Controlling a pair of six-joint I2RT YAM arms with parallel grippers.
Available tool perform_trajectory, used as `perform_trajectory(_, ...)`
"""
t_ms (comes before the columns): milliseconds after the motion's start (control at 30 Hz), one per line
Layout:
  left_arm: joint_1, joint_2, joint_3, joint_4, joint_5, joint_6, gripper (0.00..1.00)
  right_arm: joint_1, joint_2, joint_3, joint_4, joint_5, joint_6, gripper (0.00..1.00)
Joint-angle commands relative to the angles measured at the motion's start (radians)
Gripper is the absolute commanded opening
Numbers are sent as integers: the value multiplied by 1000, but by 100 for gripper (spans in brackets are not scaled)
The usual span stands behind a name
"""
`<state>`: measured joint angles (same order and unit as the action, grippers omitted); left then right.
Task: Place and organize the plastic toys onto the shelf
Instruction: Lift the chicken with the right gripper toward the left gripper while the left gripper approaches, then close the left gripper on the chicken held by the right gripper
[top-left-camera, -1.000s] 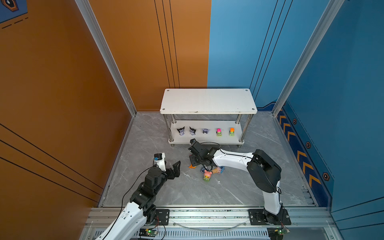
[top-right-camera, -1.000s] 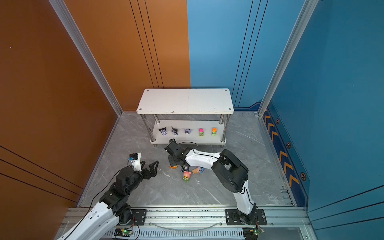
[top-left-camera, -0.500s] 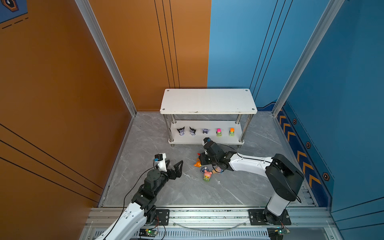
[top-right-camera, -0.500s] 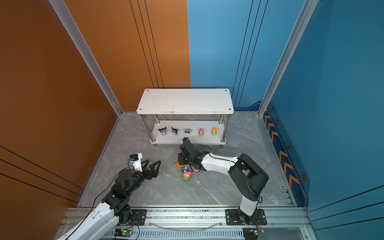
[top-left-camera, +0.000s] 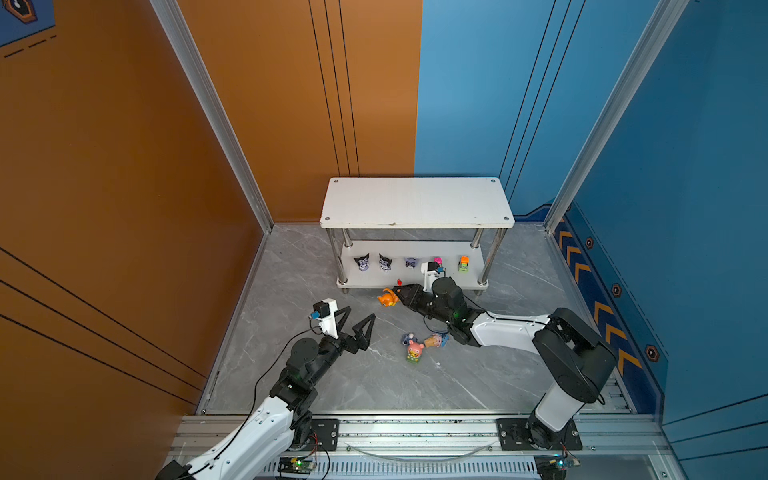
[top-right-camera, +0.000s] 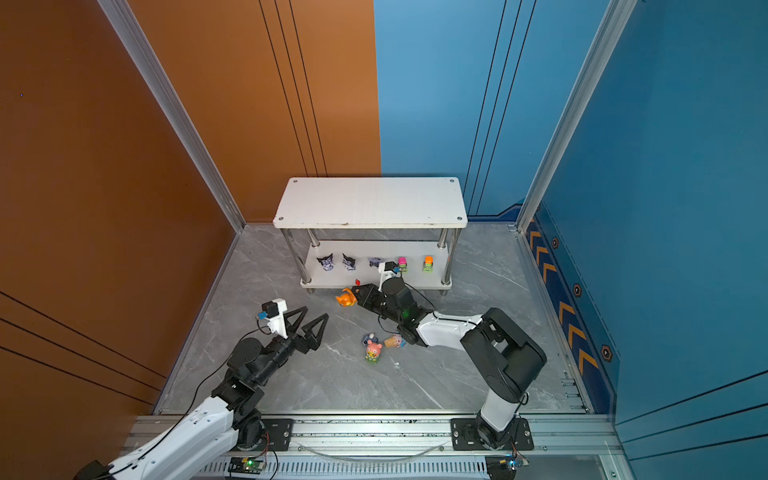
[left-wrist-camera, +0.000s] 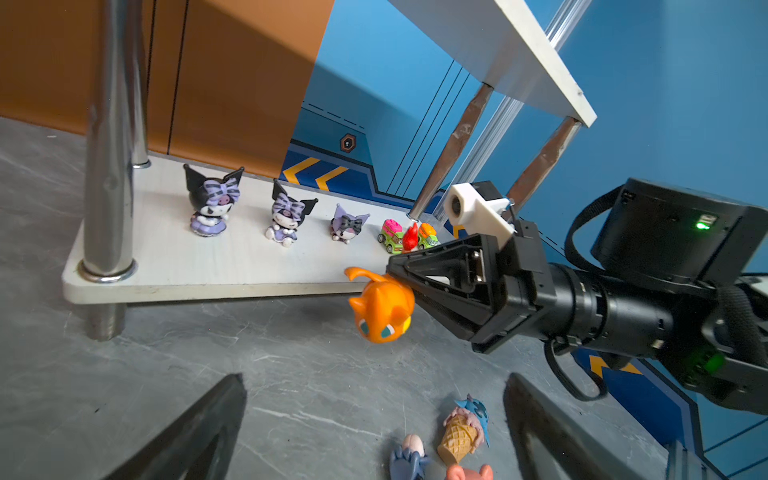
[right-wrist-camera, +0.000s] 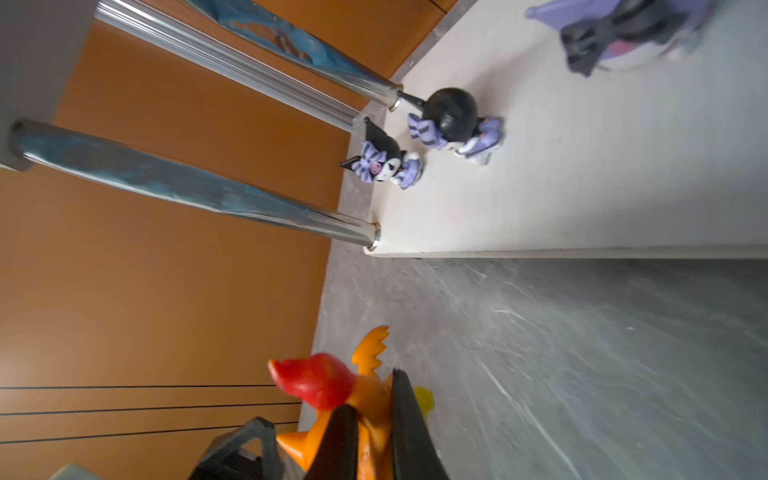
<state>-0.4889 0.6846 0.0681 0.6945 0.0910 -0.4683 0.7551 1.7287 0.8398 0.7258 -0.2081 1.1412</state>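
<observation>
Glossy, smooth orange plastic on the spiky creature (left-wrist-camera: 384, 309), with a shiny red tail tip. Matt white, faintly grained finish on the shelf (top-left-camera: 415, 201), with mirror-bright chrome posts (left-wrist-camera: 110, 166). Smooth, lightly glossy plastic on the black-purple eared heads (left-wrist-camera: 212, 201). Matt black plastic on the right gripper (left-wrist-camera: 401, 282). Grey stone-look floor (top-left-camera: 374, 390), smooth with a dull sheen.

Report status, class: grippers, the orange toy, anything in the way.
Right gripper shut on orange toy, just off lower front edge of shelf. Left gripper open, empty. Nothing between toy and shelf.
</observation>
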Motion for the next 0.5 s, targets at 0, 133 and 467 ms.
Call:
perform_trajectory(0,-14,65,-9,174,19,50,98,2,36,1,243,-80,169,6)
perform_trajectory(133,-44,166,22,232,34,78,98,4,22,-2,256,-96,191,6)
perform_trajectory(467,-53,418,90,509,51,63,98,12,-90,3,106,-100,120,6)
